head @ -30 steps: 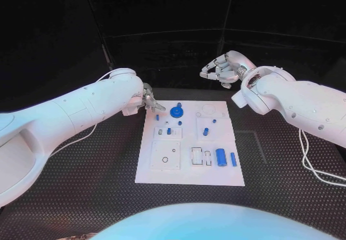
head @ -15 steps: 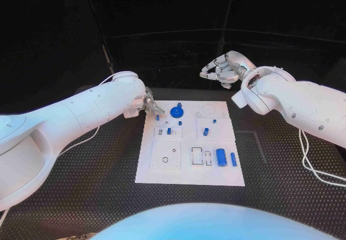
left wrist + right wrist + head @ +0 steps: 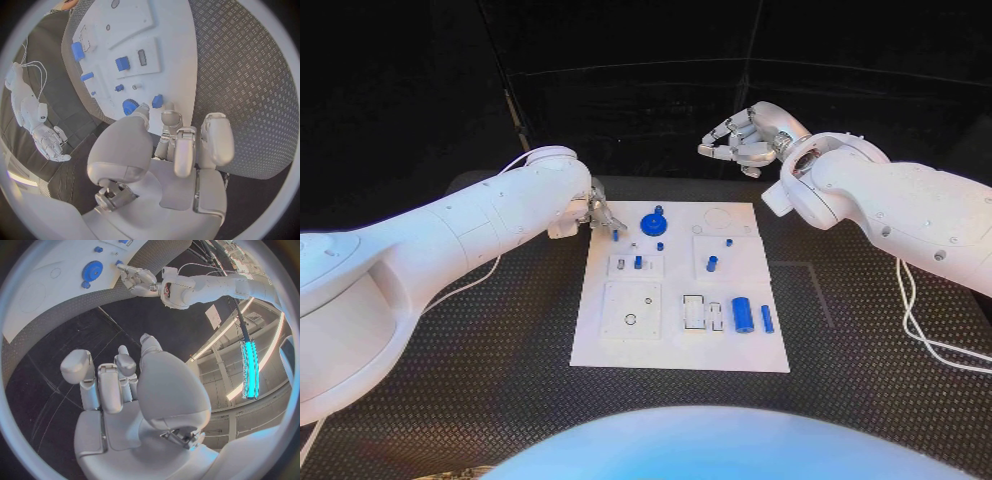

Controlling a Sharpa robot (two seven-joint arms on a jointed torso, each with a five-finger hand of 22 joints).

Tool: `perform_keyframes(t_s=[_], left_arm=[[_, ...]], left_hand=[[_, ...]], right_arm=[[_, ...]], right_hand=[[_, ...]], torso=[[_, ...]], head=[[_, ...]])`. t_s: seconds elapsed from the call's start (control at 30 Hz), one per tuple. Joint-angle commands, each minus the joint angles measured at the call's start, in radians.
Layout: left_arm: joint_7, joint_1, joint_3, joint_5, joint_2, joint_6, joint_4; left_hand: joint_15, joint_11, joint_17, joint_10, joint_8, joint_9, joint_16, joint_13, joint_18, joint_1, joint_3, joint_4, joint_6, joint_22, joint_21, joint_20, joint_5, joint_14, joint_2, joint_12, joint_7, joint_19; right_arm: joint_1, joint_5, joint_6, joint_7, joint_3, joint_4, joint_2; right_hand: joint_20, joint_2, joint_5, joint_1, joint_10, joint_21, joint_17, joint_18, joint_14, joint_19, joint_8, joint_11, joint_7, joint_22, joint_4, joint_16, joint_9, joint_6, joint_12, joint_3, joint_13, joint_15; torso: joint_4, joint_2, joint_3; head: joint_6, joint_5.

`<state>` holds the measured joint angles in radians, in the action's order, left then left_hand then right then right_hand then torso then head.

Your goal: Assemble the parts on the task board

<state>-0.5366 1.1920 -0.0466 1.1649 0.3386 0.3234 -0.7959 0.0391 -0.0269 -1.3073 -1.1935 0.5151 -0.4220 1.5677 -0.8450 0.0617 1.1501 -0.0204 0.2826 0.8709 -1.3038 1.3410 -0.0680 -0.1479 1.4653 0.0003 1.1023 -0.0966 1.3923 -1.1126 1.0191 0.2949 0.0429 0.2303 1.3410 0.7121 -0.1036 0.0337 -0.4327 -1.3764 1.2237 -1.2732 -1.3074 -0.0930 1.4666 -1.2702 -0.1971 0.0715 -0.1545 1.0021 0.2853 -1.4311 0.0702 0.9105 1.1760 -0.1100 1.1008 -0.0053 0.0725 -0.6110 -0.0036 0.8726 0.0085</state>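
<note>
Since a second ago the left hand (image 3: 602, 214) has drawn in a little toward the far left corner of the task board (image 3: 678, 345), and its arm now covers more of the table on that side; the right hand (image 3: 740, 139) has stayed where it was, and no part on the board has shifted.

The left hand hangs at about 10 o'clock from the board's centre, its fingertips just above or at the small blue peg (image 3: 615, 236) standing by the board's left edge. In the left wrist view the fingers (image 3: 172, 120) are bent, thumb and forefinger reaching out, with the peg (image 3: 157, 101) just past their tips; whether they touch it I cannot tell, and nothing is held.

The right hand is raised beyond the board's far edge at about 1 o'clock, well apart from it, fingers loosely curled and empty.

On the board, the round blue knob (image 3: 655, 223) sits at 12 o'clock, a short blue peg (image 3: 711, 264) near the centre, and a blue cylinder (image 3: 741, 314) with a slimmer blue pin (image 3: 766, 319) beside it at 4 o'clock.
</note>
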Motion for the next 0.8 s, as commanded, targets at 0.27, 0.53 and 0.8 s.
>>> perform_keyframes(t_s=[0.27, 0.53, 0.8], left_arm=[[0.017, 0.001, 0.0, 0.005, -0.002, 0.017, -0.001], [0.025, 0.001, 0.0, 0.004, -0.003, 0.016, -0.002], [0.031, 0.001, 0.0, -0.017, -0.003, 0.019, -0.003]], left_hand=[[0.0, 0.007, -0.263, -0.006, -0.001, 0.004, 0.003, -0.002, 0.009, 0.042, -0.01, -0.007, 0.022, -0.005, 0.007, -0.005, 0.002, 0.106, 0.013, 0.009, 0.004, 0.005], [0.003, 0.01, -0.263, -0.009, 0.006, 0.003, 0.003, -0.002, 0.009, 0.065, -0.013, -0.01, 0.034, -0.006, 0.007, -0.003, 0.001, 0.106, 0.024, 0.011, 0.008, 0.005], [0.007, 0.016, -0.263, -0.013, 0.014, 0.002, 0.003, -0.002, 0.008, 0.129, -0.003, -0.034, 0.041, -0.009, 0.006, 0.001, 0.0, 0.106, 0.051, 0.012, 0.013, 0.005]], right_arm=[[-0.002, 0.001, -0.007, -0.01, 0.001, -0.001, -0.004], [-0.002, 0.001, -0.009, -0.009, 0.001, -0.002, -0.006], [-0.002, 0.001, -0.01, -0.009, 0.001, -0.003, -0.008]], right_hand=[[0.002, -0.003, -0.007, 0.004, -0.003, 0.005, -0.052, -0.019, 0.052, 0.003, -0.006, -0.002, -0.001, 0.003, 0.0, -0.001, 0.0, -0.004, 0.003, -0.004, 0.003, -0.001], [0.002, -0.003, -0.007, 0.004, -0.003, 0.005, -0.052, -0.019, 0.052, 0.003, -0.006, -0.002, -0.001, 0.003, 0.0, -0.001, 0.0, -0.004, 0.003, -0.004, 0.003, -0.001], [0.002, -0.004, -0.007, 0.003, -0.002, 0.005, -0.051, -0.019, 0.052, 0.003, -0.007, -0.002, 0.0, 0.003, -0.001, 0.0, 0.0, -0.004, 0.004, -0.003, 0.003, -0.001]], torso=[[0.0005, 0.0, 0.0008], [0.0004, 0.0, 0.0007], [0.0004, 0.0, 0.0005]], head=[[0.0, 0.0], [0.0, -0.001], [0.0, -0.001]])
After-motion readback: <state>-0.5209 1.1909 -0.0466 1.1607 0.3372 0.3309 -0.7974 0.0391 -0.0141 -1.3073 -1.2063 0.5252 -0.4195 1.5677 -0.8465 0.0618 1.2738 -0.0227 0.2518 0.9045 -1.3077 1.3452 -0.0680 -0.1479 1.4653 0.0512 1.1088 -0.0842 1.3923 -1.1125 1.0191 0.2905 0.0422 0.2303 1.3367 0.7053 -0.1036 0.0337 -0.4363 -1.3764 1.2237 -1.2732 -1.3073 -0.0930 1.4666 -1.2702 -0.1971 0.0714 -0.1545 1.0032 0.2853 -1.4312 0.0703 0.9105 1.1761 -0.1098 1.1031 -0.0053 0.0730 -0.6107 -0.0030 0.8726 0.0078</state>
